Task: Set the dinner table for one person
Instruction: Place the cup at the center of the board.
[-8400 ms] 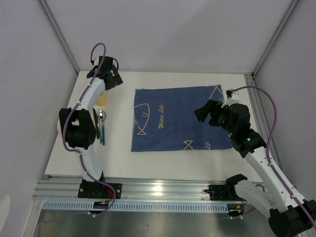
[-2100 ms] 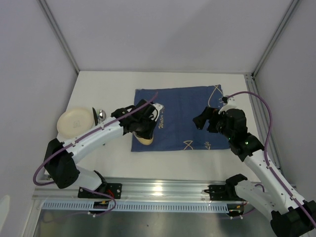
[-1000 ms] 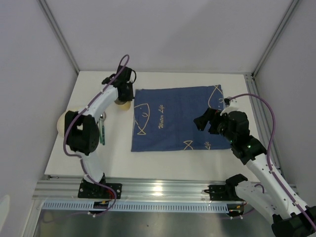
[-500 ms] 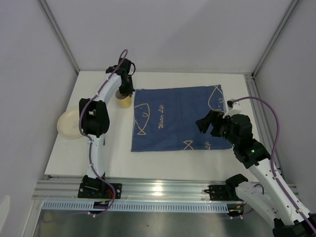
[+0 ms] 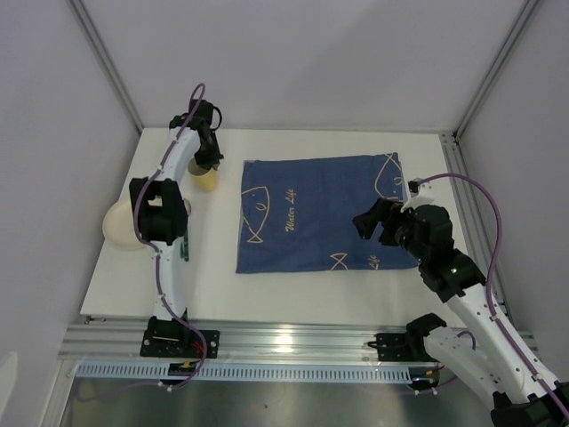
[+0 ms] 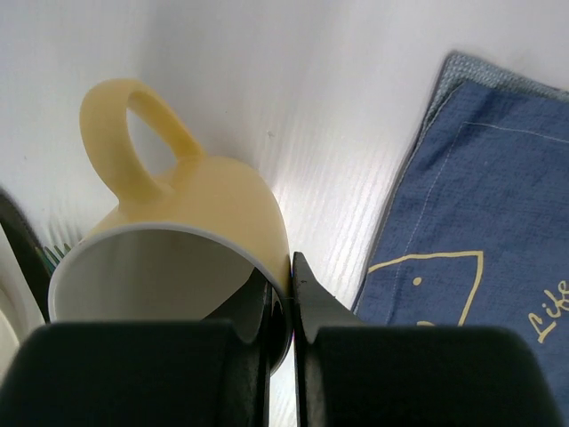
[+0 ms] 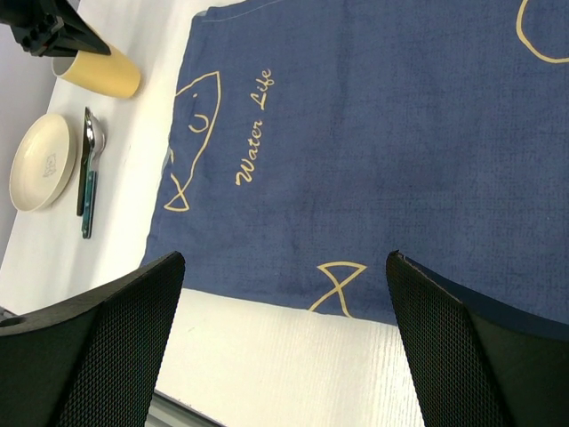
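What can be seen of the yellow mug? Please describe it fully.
The yellow mug is pale yellow outside and whitish inside, glossy like glazed ceramic, with one loop handle. What shows of its inside is empty. The left tool is shut on its rim, one finger inside, one outside, opposite the handle. The mug is at the far left of the white table, beside a corner of the blue cloth, not on it. Whether its base rests on the table I cannot tell.
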Motion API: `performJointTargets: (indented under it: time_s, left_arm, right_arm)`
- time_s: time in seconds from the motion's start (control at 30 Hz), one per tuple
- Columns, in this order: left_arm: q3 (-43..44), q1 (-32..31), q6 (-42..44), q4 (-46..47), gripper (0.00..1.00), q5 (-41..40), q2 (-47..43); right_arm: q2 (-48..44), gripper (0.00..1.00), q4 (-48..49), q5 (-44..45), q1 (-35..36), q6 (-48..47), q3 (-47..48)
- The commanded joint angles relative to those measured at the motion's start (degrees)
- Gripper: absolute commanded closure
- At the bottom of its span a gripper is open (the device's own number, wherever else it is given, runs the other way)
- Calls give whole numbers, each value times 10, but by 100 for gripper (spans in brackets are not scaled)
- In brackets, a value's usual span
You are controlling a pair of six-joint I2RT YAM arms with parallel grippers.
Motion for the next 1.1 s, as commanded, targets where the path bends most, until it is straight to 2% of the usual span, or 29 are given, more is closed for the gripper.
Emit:
performJointTargets:
  time_s: [0.0,0.27,0.47,0.6,0.87,1.07]
  left_arm:
    - [45,3,6,6,99,-3,-6]
    - [53,9,4,2,99,0,10]
    - [53,12,3,5,91,4,11]
    - [54,12,1,6,76,0,12]
    - [55,12,-1,7,64,-3,13]
    - [14,13,0,64,50,9,-36]
  right_arm:
    - [0,1,14,6,3,6,-1]
    - [3,1,19,8,4,6,-4]
    - [8,1,23,8,3,6,-7]
    - [8,1,21,8,3,5,-9]
    - [13,1,30,6,3,4,-15]
    - [19,1,32,8,3,-1,-13]
